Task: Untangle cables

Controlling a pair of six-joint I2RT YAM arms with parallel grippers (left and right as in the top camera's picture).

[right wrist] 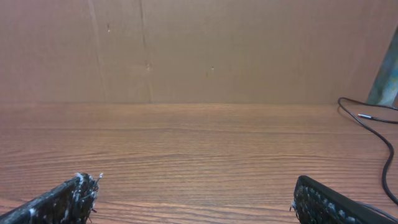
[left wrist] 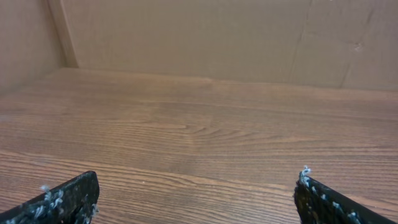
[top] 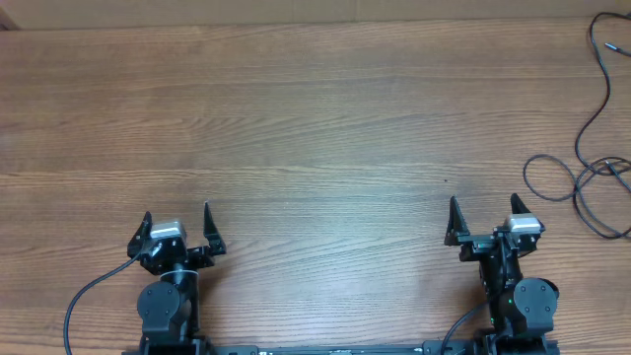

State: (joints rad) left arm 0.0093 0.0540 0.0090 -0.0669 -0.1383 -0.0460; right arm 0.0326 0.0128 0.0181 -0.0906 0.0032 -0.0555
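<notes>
The cables (top: 592,177) lie as thin black cords at the table's far right edge, looping and crossing, with one strand running up to a small plug end (top: 608,46). A strand of the cables (right wrist: 373,124) also shows at the right edge of the right wrist view. My left gripper (top: 177,229) rests near the front left, open, with only bare wood between its fingers (left wrist: 68,198). My right gripper (top: 483,219) sits near the front right, open and empty, just left of and nearer than the cords.
A wooden table (top: 315,128) fills the view. Brown cardboard walls (left wrist: 205,37) stand at its far edge and left side. Thin black cables (top: 84,296) trail from the grippers toward the front edge.
</notes>
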